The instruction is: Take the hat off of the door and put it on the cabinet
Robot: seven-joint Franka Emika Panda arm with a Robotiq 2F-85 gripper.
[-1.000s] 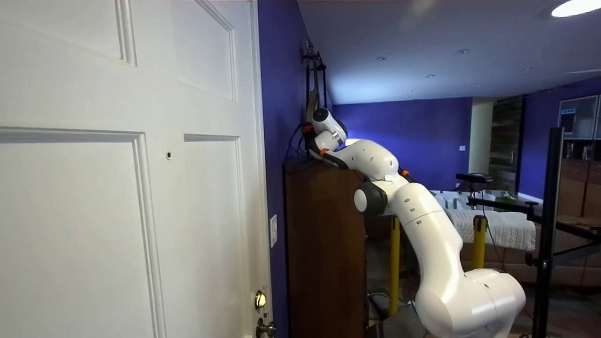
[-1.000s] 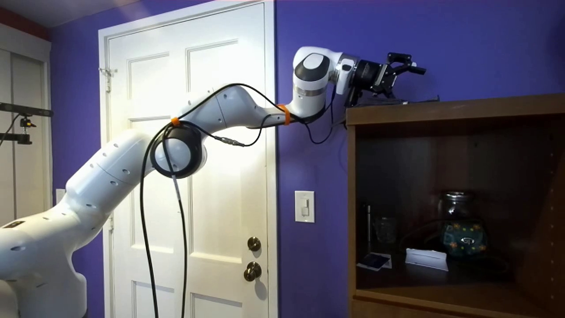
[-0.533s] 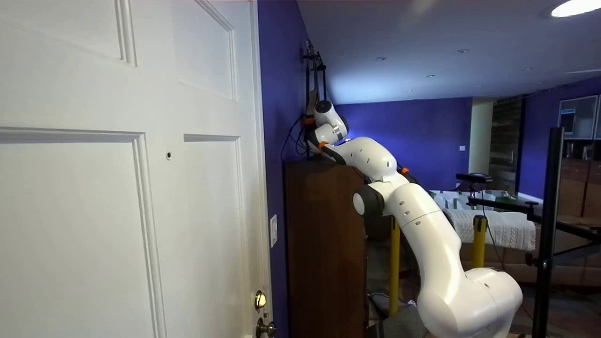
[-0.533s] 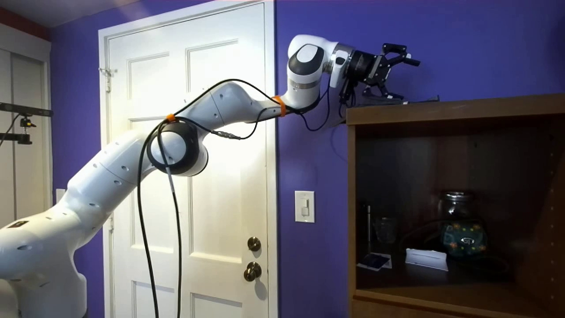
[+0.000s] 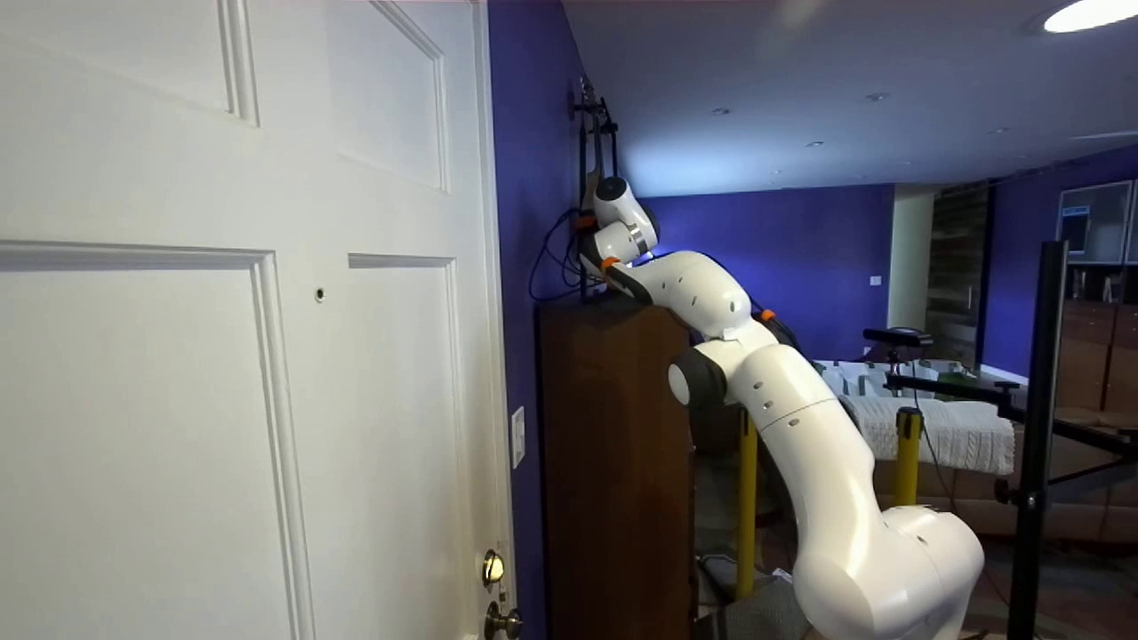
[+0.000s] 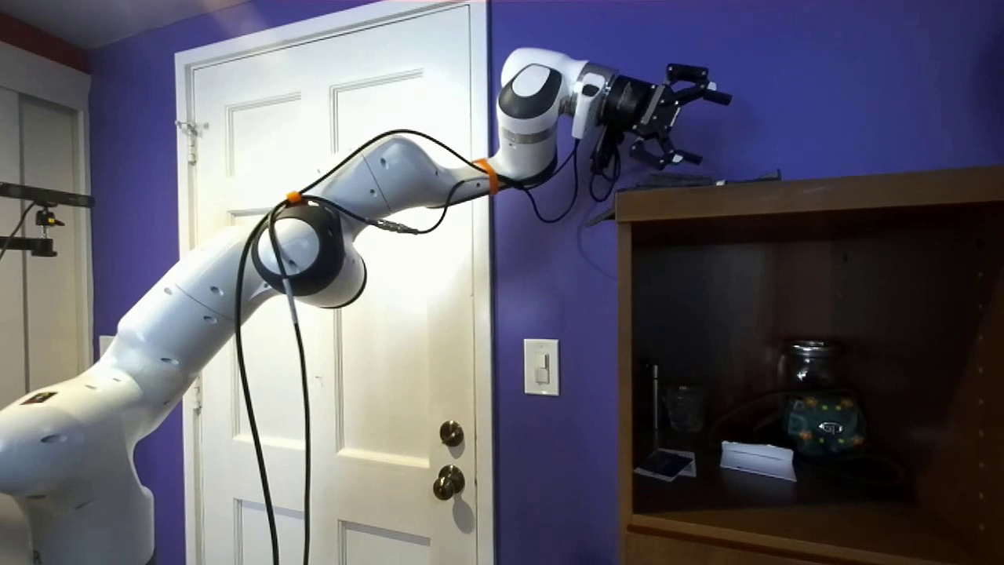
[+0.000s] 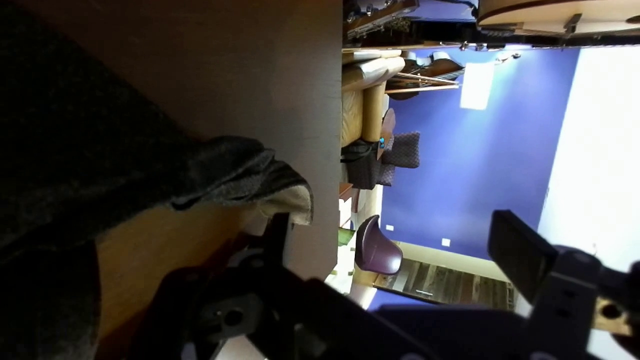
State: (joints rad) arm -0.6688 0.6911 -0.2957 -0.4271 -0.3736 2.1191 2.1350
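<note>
The hat [image 6: 667, 180] lies flat and dark on the top of the brown cabinet [image 6: 816, 190], at its end nearest the door. In the wrist view the hat [image 7: 225, 170] shows as dark grey cloth with a pale lining, spread on the cabinet top [image 7: 300, 110]. My gripper [image 6: 704, 127] is open and empty just above the hat, with its lower finger apart from it. In the wrist view the fingers [image 7: 392, 224] are wide apart. The white door [image 6: 384, 329] stands behind the arm and bears no hat. The cabinet's side [image 5: 613, 462] and the door [image 5: 391, 382] also show in an exterior view.
Stringed instruments [image 5: 593, 151] hang on the purple wall above the cabinet. A jar [image 6: 812, 362], a patterned bag [image 6: 825, 424] and papers [image 6: 758, 461] are inside the cabinet. Loose black cables [image 6: 249, 377] hang from the arm. A black camera stand [image 5: 1038, 444] is near the robot.
My gripper has risen from the cabinet top and drawn back a little toward the door side, still open. The hat has stayed lying on the cabinet.
</note>
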